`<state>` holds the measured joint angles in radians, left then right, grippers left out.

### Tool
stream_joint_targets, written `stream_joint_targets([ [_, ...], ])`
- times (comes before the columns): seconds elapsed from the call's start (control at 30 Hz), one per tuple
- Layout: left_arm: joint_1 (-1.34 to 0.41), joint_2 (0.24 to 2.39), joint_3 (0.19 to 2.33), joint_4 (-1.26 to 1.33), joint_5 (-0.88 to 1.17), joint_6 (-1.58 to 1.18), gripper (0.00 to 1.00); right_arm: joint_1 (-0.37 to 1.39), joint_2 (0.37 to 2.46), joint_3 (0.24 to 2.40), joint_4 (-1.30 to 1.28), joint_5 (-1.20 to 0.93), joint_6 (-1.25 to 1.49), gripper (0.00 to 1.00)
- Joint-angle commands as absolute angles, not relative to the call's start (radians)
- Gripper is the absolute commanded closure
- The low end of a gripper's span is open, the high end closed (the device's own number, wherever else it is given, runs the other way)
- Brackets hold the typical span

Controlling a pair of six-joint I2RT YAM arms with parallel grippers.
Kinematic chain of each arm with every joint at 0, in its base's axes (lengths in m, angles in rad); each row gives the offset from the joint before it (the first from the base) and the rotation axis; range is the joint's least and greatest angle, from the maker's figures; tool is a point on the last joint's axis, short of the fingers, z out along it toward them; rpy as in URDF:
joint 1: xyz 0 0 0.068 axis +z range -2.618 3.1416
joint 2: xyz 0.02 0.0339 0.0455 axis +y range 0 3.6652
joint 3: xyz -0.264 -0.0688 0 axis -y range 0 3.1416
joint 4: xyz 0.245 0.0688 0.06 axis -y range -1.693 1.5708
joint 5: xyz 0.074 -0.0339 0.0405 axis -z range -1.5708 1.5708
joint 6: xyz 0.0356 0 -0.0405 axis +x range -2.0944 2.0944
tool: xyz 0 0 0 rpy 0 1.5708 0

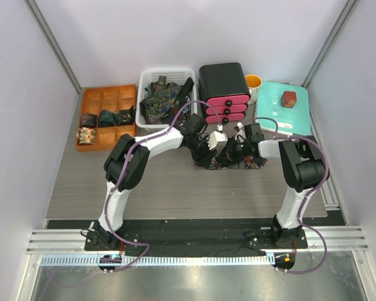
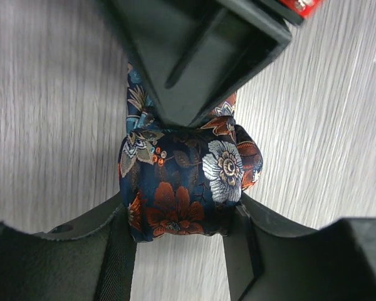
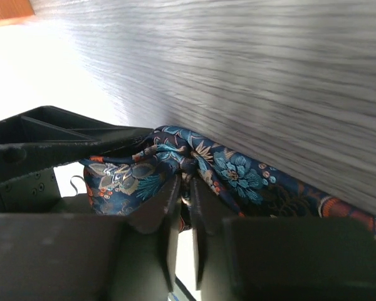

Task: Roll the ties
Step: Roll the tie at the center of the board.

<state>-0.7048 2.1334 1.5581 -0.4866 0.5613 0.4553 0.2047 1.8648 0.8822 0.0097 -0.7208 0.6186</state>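
The tie [image 2: 182, 188] is dark navy fabric with a woven floral print: rust-orange blossoms, a pale grey-white flower, teal leaves and small red berries. One part of it is wound into a plump, upright bundle, and the left end effector [image 2: 183, 212] is clenched on this, one finger [image 2: 116, 251] pressed against each side. In the right wrist view the cloth shows blue and turquoise flowers. It gathers into a tight knot of folds where the right end effector [image 3: 185, 185] pinches it between nearly touching fingers [image 3: 169, 226], and the rest trails along the grey wood-grain bench [image 3: 269, 75]. From above, both end effectors meet at mid-bench, just in front of the drawers [image 1: 224, 94], with the tie bunched dark beneath and slightly before them. At the far left stands an orange tray [image 1: 106, 97] split into compartments. It holds four rolls [image 1: 106, 117]: three dark ones in a row across the middle and a paler, gold-and-red one in the near-left cell. Beside it, a white basket [image 1: 145, 78] is heaped with loose ties [image 1: 161, 95], dark and multicoloured, tangled together. The drawers are a black unit with pink fronts. To its right are a yellow cup [image 1: 254, 81] and a teal board [image 1: 282, 119] carrying a small red-brown box [image 1: 289, 98].
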Motion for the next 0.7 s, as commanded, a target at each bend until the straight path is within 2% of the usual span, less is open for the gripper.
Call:
stream_joint_targets([
  [0.0, -0.713, 2.129, 1.614, -0.704, 0.466, 0.659, 0.67, 0.221, 1.855, 0.903, -0.124, -0.607, 0.549, 0.71],
  [0.1, -0.724, 2.149, 1.631, -0.781, 0.42, 0.718, 0.69, 0.192, 1.804, 0.937, -0.254, -0.647, 0.477, 0.65],
  [0.3, -0.756, 2.203, 1.672, -0.83, 0.347, 0.753, 0.68, 0.166, 1.723, 0.963, -0.313, -0.732, 0.483, 0.52],
  [0.47, -0.776, 2.25, 1.721, -0.853, 0.327, 0.736, 0.68, 0.167, 1.704, 0.943, -0.288, -0.773, 0.531, 0.5],
  [0.67, -0.776, 2.283, 1.759, -0.864, 0.33, 0.719, 0.67, 0.189, 1.71, 0.881, -0.115, -0.793, 0.658, 0.46],
])
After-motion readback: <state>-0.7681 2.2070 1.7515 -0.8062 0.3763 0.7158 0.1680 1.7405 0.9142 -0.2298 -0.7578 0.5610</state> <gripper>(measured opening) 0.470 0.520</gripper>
